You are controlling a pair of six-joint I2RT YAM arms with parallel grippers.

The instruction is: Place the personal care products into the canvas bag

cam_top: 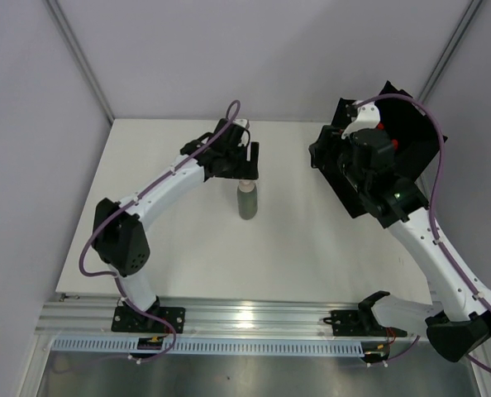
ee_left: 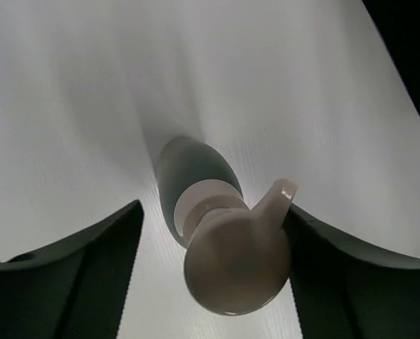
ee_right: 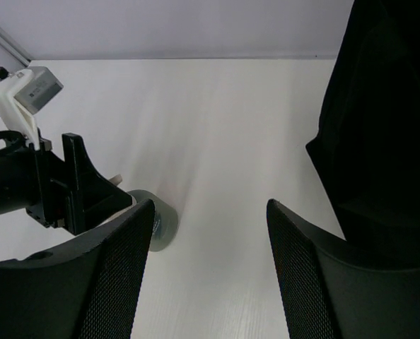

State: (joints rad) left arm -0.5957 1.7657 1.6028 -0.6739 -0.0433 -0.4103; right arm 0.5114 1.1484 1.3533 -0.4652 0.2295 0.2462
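A grey-green bottle with a cream cap (cam_top: 247,203) stands upright on the white table (cam_top: 171,248). My left gripper (cam_top: 246,165) is open right above it. In the left wrist view the cap (ee_left: 235,265) sits between the fingers of my left gripper (ee_left: 213,236); the right finger touches the cap's spout and the left finger is apart. The black canvas bag (cam_top: 411,132) lies at the back right, with a bit of red (cam_top: 383,127) showing inside. My right gripper (cam_top: 326,155) is open and empty at the bag's left edge. The beige bottle is out of view.
In the right wrist view, my right gripper (ee_right: 210,212) faces the bottle (ee_right: 159,226) and the left gripper (ee_right: 68,191), with the bag (ee_right: 387,127) to its right. Grey walls enclose the table at the back and sides.
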